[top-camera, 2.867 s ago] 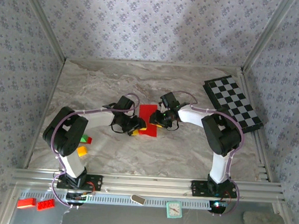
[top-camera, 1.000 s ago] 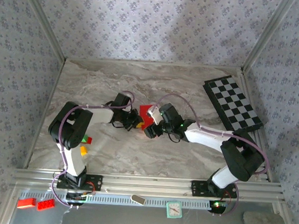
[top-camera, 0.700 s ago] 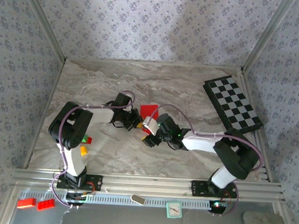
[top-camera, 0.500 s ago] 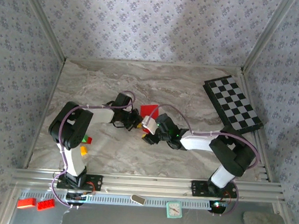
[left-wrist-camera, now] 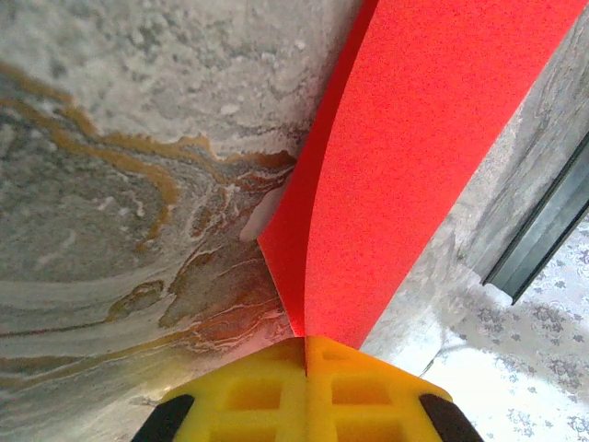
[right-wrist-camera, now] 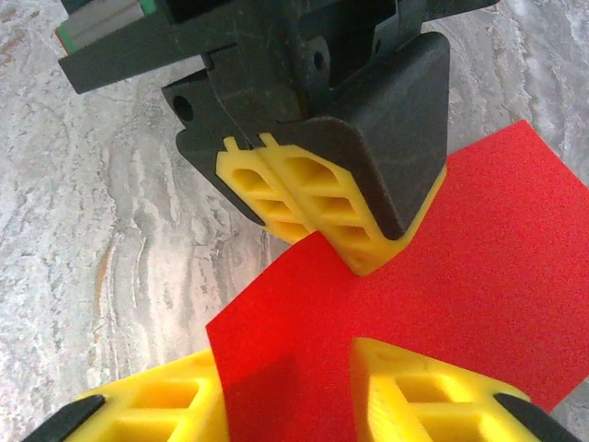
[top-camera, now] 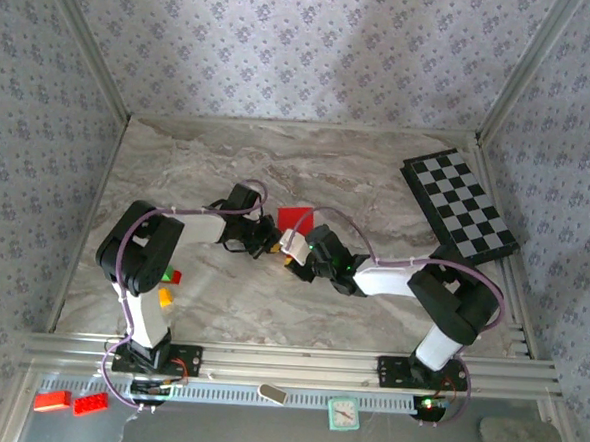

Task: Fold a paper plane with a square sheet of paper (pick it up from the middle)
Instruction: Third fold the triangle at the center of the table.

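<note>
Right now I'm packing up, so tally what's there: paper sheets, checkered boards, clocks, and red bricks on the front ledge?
paper sheet: 1
checkered board: 1
clock: 1
red bricks on the ledge: 2
total: 5

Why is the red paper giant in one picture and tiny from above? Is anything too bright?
Left wrist view: the camera sits right by the red paper pinched in the left claw, so it looks giant; the far wallpaper glares pale. Top external view: the paper is far off, so tiny, under soft even light. Right wrist view: close and crisp, no glare.
</note>
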